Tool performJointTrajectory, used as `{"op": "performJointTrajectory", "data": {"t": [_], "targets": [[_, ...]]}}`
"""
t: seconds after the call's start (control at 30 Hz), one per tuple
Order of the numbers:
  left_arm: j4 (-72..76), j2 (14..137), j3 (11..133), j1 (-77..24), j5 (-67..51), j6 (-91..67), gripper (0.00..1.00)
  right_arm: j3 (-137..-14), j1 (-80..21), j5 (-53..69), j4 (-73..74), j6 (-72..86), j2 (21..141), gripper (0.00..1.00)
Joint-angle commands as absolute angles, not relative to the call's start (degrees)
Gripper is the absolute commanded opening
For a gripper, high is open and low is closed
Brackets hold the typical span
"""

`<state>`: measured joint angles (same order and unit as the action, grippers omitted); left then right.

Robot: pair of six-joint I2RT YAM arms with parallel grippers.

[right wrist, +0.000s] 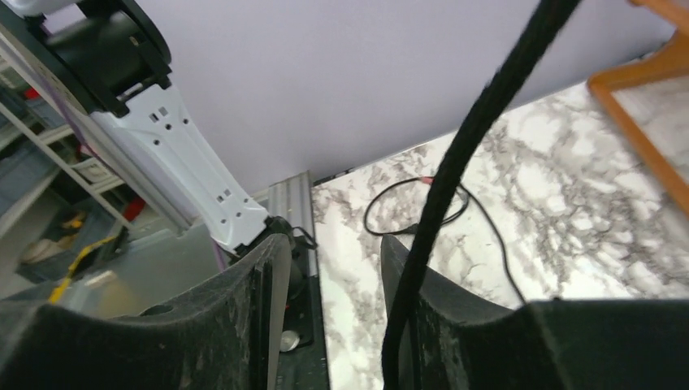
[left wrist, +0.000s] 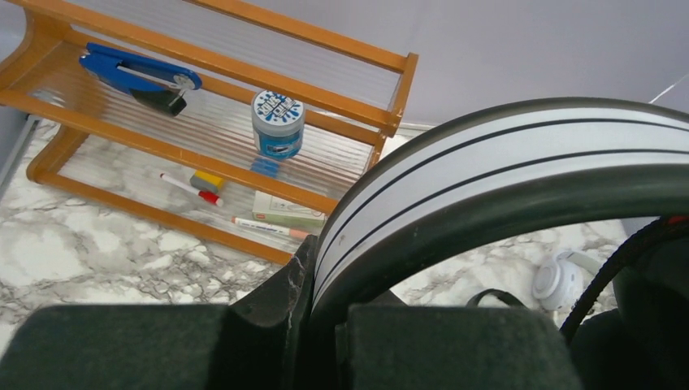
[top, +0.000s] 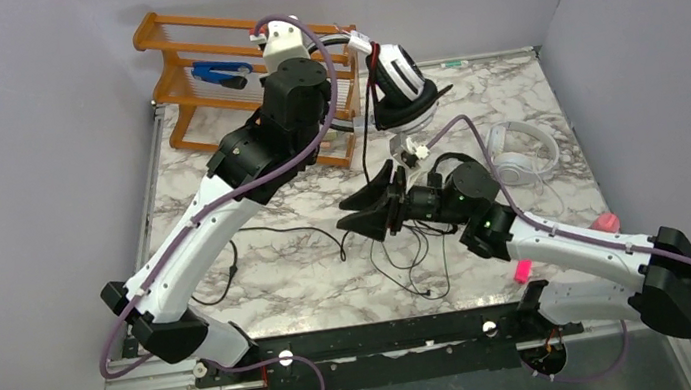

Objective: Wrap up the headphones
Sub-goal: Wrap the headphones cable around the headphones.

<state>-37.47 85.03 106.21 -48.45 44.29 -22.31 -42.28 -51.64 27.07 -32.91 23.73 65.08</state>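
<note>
Top external view, item one: white-and-black headphones [top: 402,77], held up off the table [top: 273,290] at its far side, just beside the wooden rack [top: 203,62]; left gripper [left wrist: 325,325] clamped on the headband [left wrist: 504,154], as the left wrist view shows; black cord [top: 377,120] hanging from the raised headphones down to the right gripper [top: 365,208], whose jaws stand apart, the cord running loose along one finger [right wrist: 439,325] and not pinched; more black cord lying in loops on the table below that gripper; all-white headphones [top: 523,153] lying flat on the table to the right, apart from both arms. Risks, as judged: cord likely to slide out of the parted jaws before a turn is laid, since nothing grips it; loops on the table may snag or knot if drawn up quickly; headband looks smooth and curved, so a tug on the cord could twist it in the clamp; left arm works close to the rack, so a wide swing could strike it.
</note>
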Motion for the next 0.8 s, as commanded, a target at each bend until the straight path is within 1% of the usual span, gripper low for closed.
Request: {"op": "performJointTrajectory", "data": {"t": [0.0,0.23,0.5,0.67,0.77], "targets": [[-34.3,81.4,111.4,-48.4,41.5,-26.4,0.00,-38.5,-52.3,23.0,-41.8,20.9,64.6,0.54],[-35.0,81.2,113.8,-48.4,38.9,-27.5,0.00,-35.5,-52.4,20.8,-48.1,21.5,68.9,0.70],[-36.4,81.1,117.7,-48.4,38.0,-27.9,0.00,-36.5,-52.4,18.3,-54.1,18.2,76.9,0.72],[-36.4,80.7,118.3,-48.4,37.9,-27.5,0.00,-36.2,-52.4,16.1,-65.9,16.7,84.7,0.72],[-36.4,80.7,118.6,-48.4,38.2,-27.4,0.00,-37.4,-52.4,14.5,-69.0,17.5,88.8,0.72]]}}
